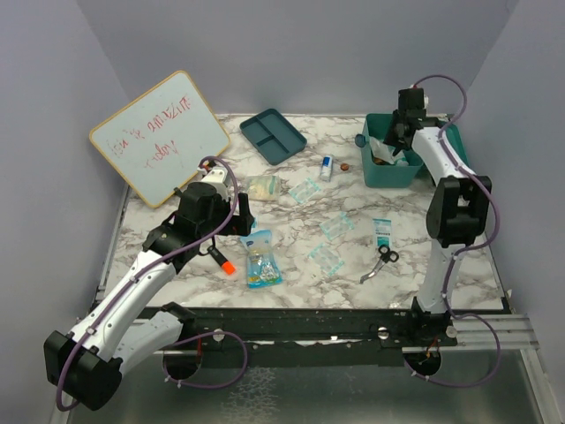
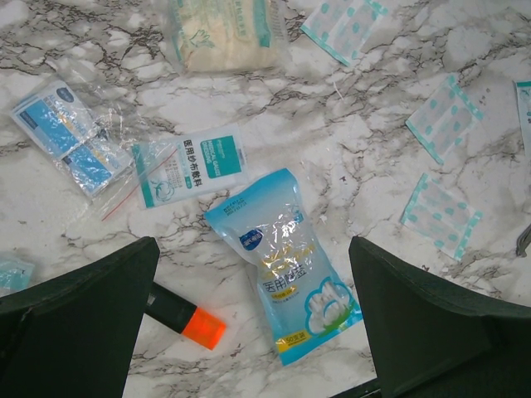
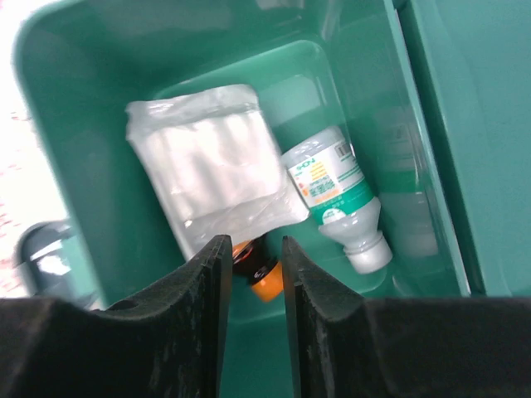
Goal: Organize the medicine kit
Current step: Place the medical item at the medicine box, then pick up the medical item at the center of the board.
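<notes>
Right wrist: right claw point(image 3: 251, 245) slightly parted, empty, inside medicine kit point(image 3: 83, 215); w/drawing carelessly could snag white pack point(image 3: 207, 166). Left claw point(image 2: 253, 245) wide open.

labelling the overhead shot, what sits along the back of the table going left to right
whiteboard → divided tray → small white container → medicine kit

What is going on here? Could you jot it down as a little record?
Box: teal medicine kit, open, far right of table
Inside: white pouch, green-labelled bottle, orange-capped bottle
Right gripper: over the kit, fingers slightly apart, empty
Left gripper: wide open above blue packet
Loose: plasters, scissors, marker
</notes>
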Controlling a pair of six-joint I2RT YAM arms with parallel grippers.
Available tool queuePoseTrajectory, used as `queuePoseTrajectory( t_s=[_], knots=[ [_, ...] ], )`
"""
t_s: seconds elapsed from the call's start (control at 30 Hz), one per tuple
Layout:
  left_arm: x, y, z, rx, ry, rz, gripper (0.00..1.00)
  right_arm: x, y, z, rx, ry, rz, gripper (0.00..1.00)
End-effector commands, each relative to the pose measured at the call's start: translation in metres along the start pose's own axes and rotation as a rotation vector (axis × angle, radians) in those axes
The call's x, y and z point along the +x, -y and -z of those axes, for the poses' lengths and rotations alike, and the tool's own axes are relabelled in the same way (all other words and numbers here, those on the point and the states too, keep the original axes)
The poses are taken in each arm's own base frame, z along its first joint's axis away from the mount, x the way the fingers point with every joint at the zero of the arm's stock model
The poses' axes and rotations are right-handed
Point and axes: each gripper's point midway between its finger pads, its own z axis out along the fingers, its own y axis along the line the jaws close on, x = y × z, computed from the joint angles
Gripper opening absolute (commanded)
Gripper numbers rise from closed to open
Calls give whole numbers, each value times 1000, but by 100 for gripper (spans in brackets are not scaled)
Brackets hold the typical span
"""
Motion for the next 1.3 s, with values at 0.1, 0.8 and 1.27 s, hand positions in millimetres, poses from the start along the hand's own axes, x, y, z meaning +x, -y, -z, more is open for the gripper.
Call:
queuePoseTrajectory(
  t_s=[0.1,0.8,1.27],
  knots=[
    [2,1,1,18,9,-15,99,-31,-22,84,-211,64,-6,40],
    [-39,-6,-69,-131,-61,32,87,54,-58,209,-695,39,-21,42],
    [-35,-65,-192,-170,-218,203,61,91,-45,233,-737,33,43,42]
  ],
)
